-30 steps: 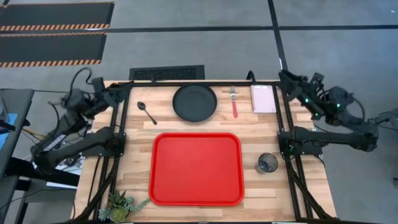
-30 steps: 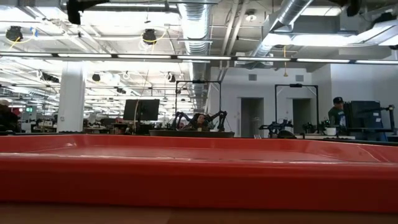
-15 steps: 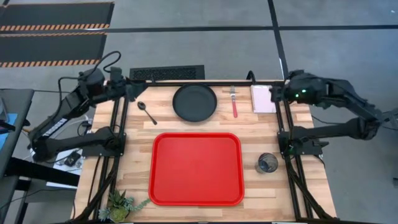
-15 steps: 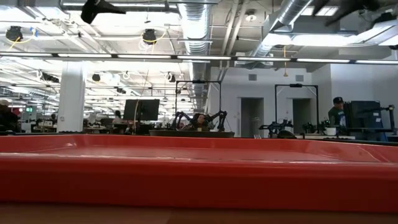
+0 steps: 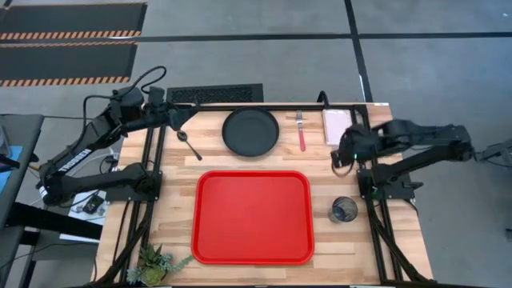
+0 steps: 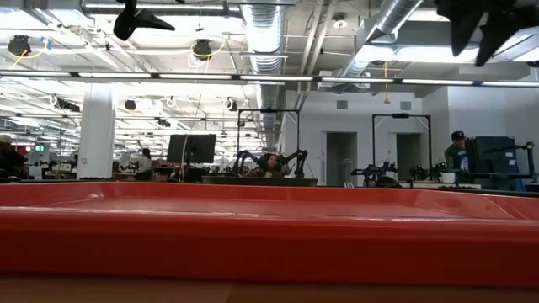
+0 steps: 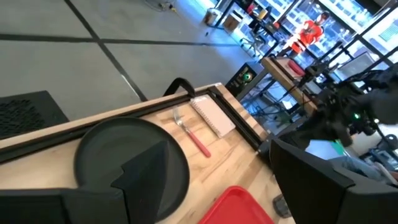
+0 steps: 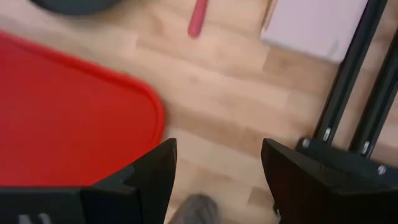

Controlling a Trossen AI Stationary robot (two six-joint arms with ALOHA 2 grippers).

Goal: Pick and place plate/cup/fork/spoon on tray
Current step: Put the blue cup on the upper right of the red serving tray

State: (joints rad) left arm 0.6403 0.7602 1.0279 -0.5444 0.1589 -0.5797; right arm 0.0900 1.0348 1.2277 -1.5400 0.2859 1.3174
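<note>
The red tray (image 5: 252, 216) lies at the table's middle near side. The black plate (image 5: 250, 132) lies beyond it, with the dark spoon (image 5: 190, 146) to its left and the red-handled fork (image 5: 301, 132) to its right. The tinted cup (image 5: 344, 210) stands right of the tray. My left gripper (image 5: 182, 120) is open in the air above the far left of the table, near the spoon's bowl end. My right gripper (image 5: 342, 156) is open above the wood between the pale pad (image 5: 338, 126) and the cup. The cup's rim (image 8: 196, 208) shows between its fingers.
A small potted plant (image 5: 156, 262) stands at the near left corner. Black frame rails (image 5: 364, 160) run along the table's left and right sides. The tray's near wall (image 6: 269, 244) fills the lower part of the low view. People show far off in the room behind.
My left gripper has swung from beyond the table's far left corner toward the right, over the table near the spoon. My right gripper has come in from beyond the far right corner, toward the left and near edge, and now points down over the wood near the pad.
</note>
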